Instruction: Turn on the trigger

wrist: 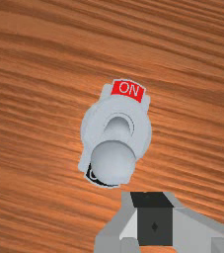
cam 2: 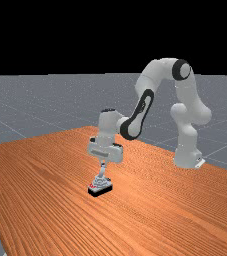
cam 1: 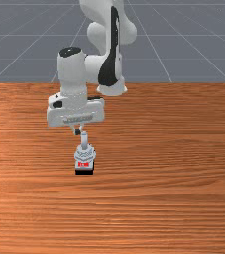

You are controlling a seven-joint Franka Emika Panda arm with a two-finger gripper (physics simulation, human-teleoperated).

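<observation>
Front view: gripper [cam 1: 78, 131] to be lined up before lever [cam 1: 84, 140] was pushed

Left of the lever's top, the gripper was seen with its tips together. Just to its right, the switch [cam 1: 85, 155] was set on the table [cam 1: 183, 173], its lever tilted away from the red label [cam 1: 84, 163]. For a clean push, the tips seemed best centred behind the lever, lowered slightly, then swept smoothly toward the label, without the base being nudged.

A table [cam 1: 183, 198] of orange-brown wood had streaky, darker grain running across its top. Beyond the table lay a flat grey floor [cam 1: 193, 39], crossed by thin pale lines [cam 2: 12, 128]. Past the floor, above the table, hung a plain black backdrop [cam 2: 110, 35].
</observation>
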